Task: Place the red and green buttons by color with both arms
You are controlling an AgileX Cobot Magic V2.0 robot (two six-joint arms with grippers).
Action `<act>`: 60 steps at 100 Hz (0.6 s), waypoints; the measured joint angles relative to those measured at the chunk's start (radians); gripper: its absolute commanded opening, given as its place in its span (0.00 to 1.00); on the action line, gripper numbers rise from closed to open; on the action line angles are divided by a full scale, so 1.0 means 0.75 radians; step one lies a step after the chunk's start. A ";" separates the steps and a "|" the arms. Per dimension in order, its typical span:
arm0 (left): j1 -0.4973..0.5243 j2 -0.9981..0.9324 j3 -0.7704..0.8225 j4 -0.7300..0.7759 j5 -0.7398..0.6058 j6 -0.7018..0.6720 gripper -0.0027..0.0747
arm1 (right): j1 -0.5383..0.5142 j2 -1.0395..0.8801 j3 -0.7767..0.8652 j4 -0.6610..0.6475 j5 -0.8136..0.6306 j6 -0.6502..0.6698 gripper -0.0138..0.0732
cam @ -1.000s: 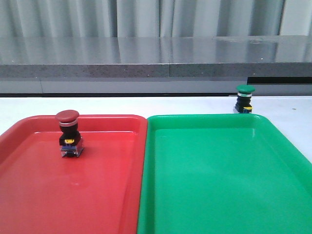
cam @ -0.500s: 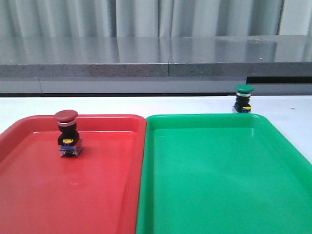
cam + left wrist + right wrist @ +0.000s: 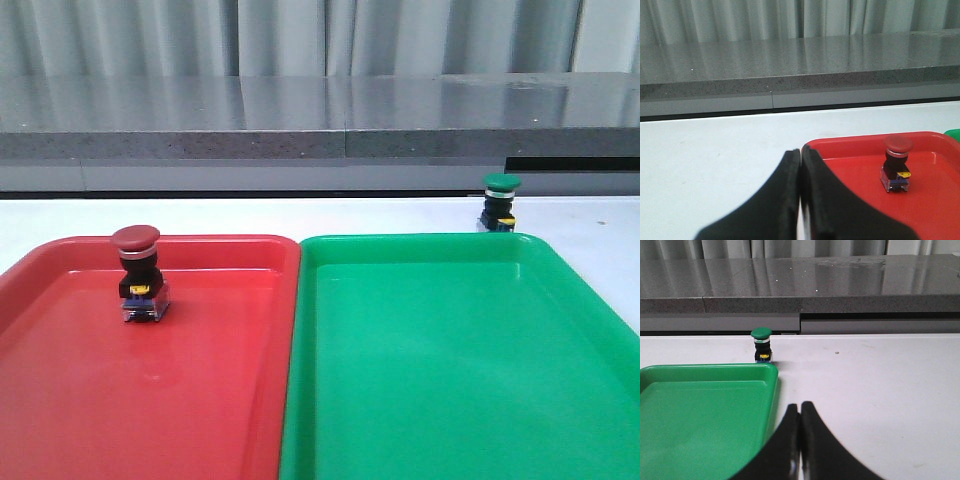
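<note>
From the front camera I see a white table [image 3: 300, 215] with two trays pushed side by side, their long edges touching: a red tray [image 3: 60, 400] on the left and a green tray [image 3: 450, 380] on the right. The red button [image 3: 138, 272] stands upright inside the red tray, near its far left corner, its dark-red cap up and its clear base on the tray floor. The green button [image 3: 500, 203] stands upright on the bare table, just beyond the green tray's far right corner (outside the rim, not in it).

Behind the table runs a long grey speckled counter [image 3: 320, 125] with a glossy top, and behind that hang pale pleated curtains [image 3: 300, 35].

Neither arm shows in the front view. On the left wrist camera, my left gripper [image 3: 800, 200] has its black fingers pressed together with nothing between them, sitting over the white table at the red tray's corner, well short of the red button. On the right wrist camera, my right gripper [image 3: 800, 440] is likewise clenched and empty, over the table beside the green tray's edge, with the green button well ahead of it.
</note>
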 measured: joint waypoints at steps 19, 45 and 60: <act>0.000 0.000 0.000 0.000 0.000 0.000 0.01 | 0.000 0.000 0.000 0.000 0.000 0.000 0.09; 0.000 0.000 0.000 0.000 0.000 0.000 0.01 | 0.000 0.000 0.000 0.000 -0.105 0.000 0.09; 0.000 0.000 0.000 0.000 0.000 0.000 0.01 | 0.000 0.000 -0.038 -0.008 -0.126 0.000 0.09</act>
